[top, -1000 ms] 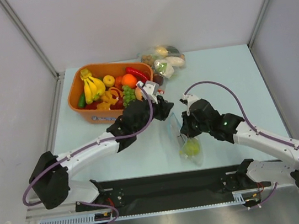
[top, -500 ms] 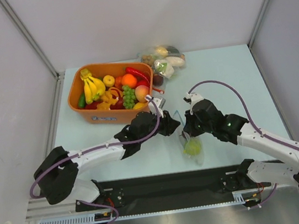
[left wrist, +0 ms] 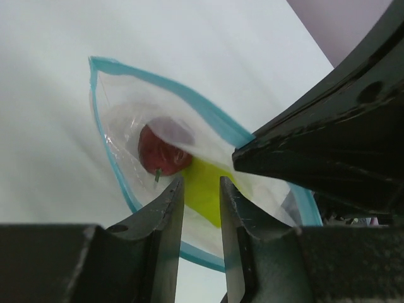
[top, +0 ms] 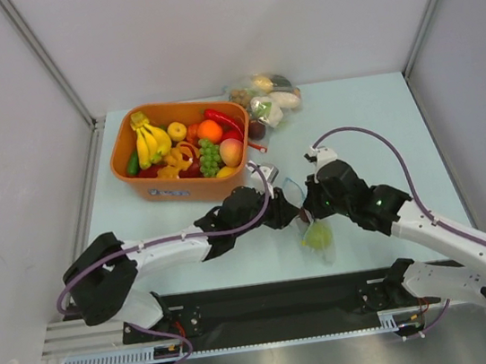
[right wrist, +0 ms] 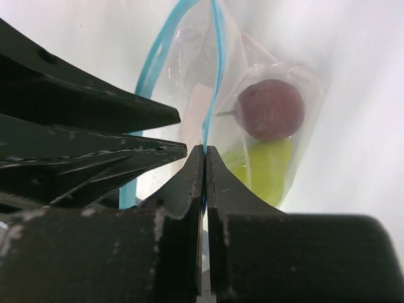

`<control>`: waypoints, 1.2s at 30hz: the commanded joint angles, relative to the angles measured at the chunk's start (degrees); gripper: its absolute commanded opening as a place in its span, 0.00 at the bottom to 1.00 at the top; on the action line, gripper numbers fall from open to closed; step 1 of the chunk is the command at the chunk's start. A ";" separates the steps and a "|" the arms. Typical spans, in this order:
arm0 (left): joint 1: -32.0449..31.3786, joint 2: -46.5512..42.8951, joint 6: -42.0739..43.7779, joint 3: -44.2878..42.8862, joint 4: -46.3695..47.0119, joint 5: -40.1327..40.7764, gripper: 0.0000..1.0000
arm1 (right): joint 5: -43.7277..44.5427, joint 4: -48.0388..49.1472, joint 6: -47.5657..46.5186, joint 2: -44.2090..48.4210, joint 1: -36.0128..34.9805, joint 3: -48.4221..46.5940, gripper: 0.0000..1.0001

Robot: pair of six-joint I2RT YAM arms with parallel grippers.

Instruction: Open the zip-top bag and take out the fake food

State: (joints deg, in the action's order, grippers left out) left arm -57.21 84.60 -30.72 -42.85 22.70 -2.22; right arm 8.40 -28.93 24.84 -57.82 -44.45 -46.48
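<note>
Reaching-in step. Right gripper [right wrist: 205, 151] is pinched tight on one lip of the zip-top bag [left wrist: 120, 107], near the table [top: 380, 126] front edge, fake food [right wrist: 268, 108] inside. Left gripper [left wrist: 201, 189] stands narrow at the opposite lip, food probably not caught yet. Next: reach in, grasp the food.
</note>
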 commanded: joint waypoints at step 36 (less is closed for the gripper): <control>-3.52 10.15 -0.39 2.86 13.25 -7.71 0.47 | -1.89 1.50 19.45 13.26 11.48 19.40 0.59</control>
State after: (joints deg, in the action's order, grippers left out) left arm -60.45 94.00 -31.86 -40.53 30.81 -7.68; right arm 8.91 -31.66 42.26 -44.95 -34.02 -28.69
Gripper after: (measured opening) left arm 0.457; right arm 0.600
